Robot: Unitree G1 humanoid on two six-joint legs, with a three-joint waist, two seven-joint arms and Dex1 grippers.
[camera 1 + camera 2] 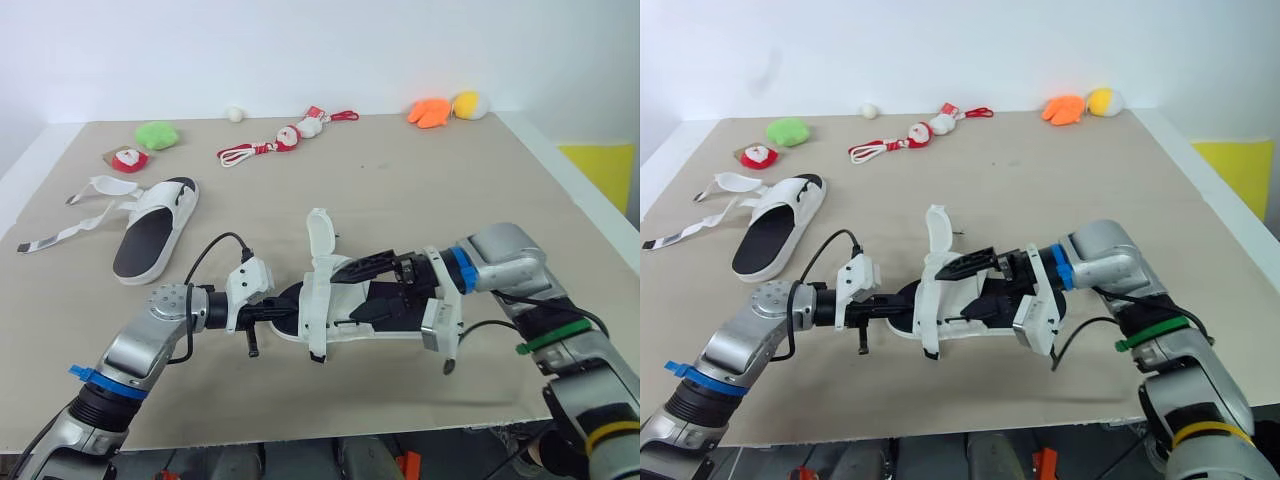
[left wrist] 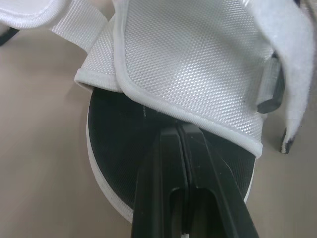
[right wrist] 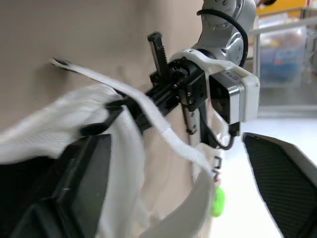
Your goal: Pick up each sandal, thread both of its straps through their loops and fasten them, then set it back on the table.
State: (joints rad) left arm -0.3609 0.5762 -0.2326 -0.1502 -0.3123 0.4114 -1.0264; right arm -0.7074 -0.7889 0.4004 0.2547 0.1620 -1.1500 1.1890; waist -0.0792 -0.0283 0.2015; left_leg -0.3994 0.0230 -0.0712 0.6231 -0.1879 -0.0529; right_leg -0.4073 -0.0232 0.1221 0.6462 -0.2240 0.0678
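Strap-threading in hand on sandal (image 1: 318,295), sitting at 6 o'clock on desk (image 1: 420,180). Left fingers (image 2: 163,168) pressing together over footbed; right fingers (image 1: 372,263) gaping around front. Strap (image 1: 320,232) standing loose, likely needing pinching and feeding through loop (image 2: 267,104). Second sandal (image 1: 155,230) waiting at 10 o'clock.

Looks like a lab; bare tan table (image 1: 400,180), white wall (image 1: 300,50), scattered plush toys (image 1: 157,134).

Left arm (image 1: 150,345): reaches in from the near left, forearm angled toward centre; left gripper (image 1: 283,306) with both fingers (image 2: 163,163) pressed together on the left end of the sandal (image 1: 318,290). Right arm (image 1: 520,270): bent in from the near right, forearm pointing left; right gripper (image 1: 372,290) spread wide, one finger above and one below the sandal's middle.
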